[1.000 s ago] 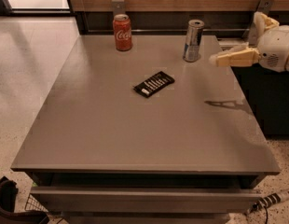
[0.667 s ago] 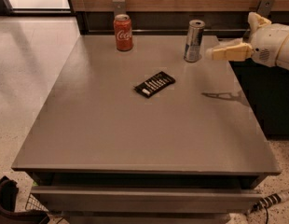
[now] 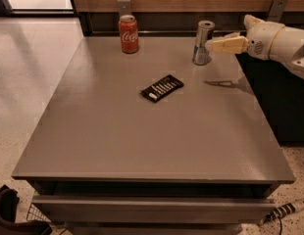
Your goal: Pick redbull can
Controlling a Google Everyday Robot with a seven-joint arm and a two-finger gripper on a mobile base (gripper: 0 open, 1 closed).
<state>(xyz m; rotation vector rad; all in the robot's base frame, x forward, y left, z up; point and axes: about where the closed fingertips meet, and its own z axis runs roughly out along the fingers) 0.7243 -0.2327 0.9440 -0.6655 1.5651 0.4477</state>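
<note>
Redbull can stood upright near far edge of table, right of centre. Nearer, mid-table: black packet lay flat, angled, well apart from both cans. Farther back, left: red can upright, well apart from redbull can. Gripper hung above table at far right, pointing left at mid-height of redbull can, tip just beside its right side; contact unclear. Gripper open.
</note>
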